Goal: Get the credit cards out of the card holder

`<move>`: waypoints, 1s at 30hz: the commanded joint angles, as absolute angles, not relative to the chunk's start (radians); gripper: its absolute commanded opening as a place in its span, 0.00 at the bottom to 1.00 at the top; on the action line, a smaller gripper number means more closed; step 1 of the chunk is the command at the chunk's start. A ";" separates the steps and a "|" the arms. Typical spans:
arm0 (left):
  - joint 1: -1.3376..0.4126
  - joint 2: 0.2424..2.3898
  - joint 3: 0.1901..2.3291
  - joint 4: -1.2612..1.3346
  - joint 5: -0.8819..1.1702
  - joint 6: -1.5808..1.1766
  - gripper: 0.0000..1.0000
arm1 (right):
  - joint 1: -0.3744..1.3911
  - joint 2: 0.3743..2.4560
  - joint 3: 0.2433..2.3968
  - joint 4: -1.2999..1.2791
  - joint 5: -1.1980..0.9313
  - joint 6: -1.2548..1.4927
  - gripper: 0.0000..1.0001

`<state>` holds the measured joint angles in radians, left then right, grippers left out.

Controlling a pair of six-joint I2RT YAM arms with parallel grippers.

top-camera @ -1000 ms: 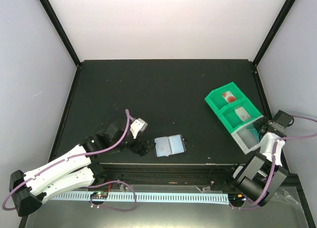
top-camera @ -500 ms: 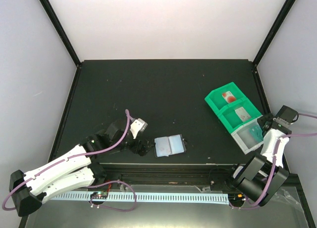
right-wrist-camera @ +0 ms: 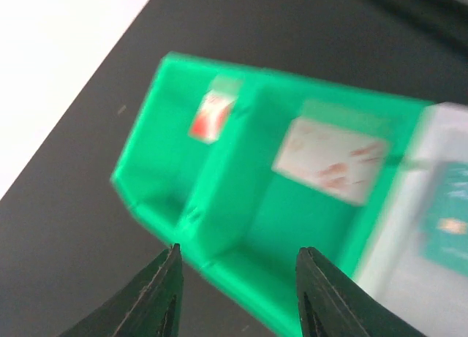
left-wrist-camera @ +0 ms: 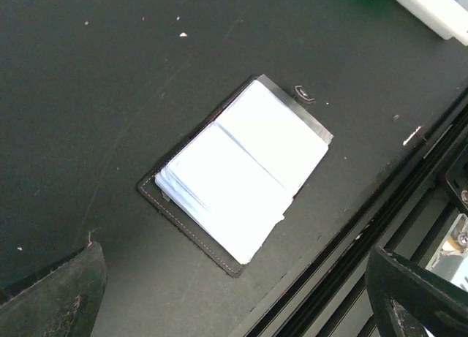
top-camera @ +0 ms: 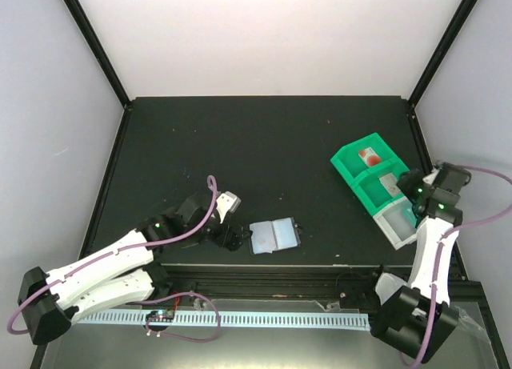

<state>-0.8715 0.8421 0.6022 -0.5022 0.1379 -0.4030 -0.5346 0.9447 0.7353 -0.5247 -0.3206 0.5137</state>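
We see the card holder (top-camera: pixel 274 235) lying open (pale inside facing up) on the black table (top-camera: pixel 240 145) near its front edge. It sits just beside our left gripper (top-camera: pixel 226 239), whose jaws stand wide and empty. Our right gripper (right-wrist-camera: pixel 238 293) hovers over the green tray (right-wrist-camera: pixel 205 227), jaws partly apart, holding nothing. Three credit cards (right-wrist-camera: pixel 329 160) lie in the tray, one per compartment.

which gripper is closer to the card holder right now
Left. The left gripper sits just beside the card holder, on its left; the right gripper is far off, over the green tray.
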 commanded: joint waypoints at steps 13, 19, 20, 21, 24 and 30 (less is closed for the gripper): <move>-0.839 1.031 0.540 -0.217 0.286 -0.653 0.93 | 0.128 0.877 0.623 -0.436 -0.402 0.553 0.44; -0.829 1.123 0.468 -0.026 0.337 -0.756 0.94 | 0.341 0.939 0.528 -0.346 -0.365 0.596 0.44; -0.829 1.139 0.463 -0.006 0.340 -0.770 0.94 | 0.369 0.955 0.517 -0.328 -0.360 0.601 0.44; -0.828 1.154 0.458 0.016 0.345 -0.781 0.94 | 0.394 0.973 0.507 -0.307 -0.357 0.605 0.44; -0.828 1.195 0.446 0.084 0.372 -0.815 0.95 | 0.470 1.040 0.490 -0.258 -0.345 0.610 0.44; -0.830 1.233 0.433 0.175 0.416 -0.852 0.96 | 0.589 1.162 0.476 -0.181 -0.320 0.616 0.45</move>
<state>-0.8322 1.2198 0.4358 0.0566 0.3679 -0.8059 0.5308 1.1122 0.4873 -0.2821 -0.3531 0.6041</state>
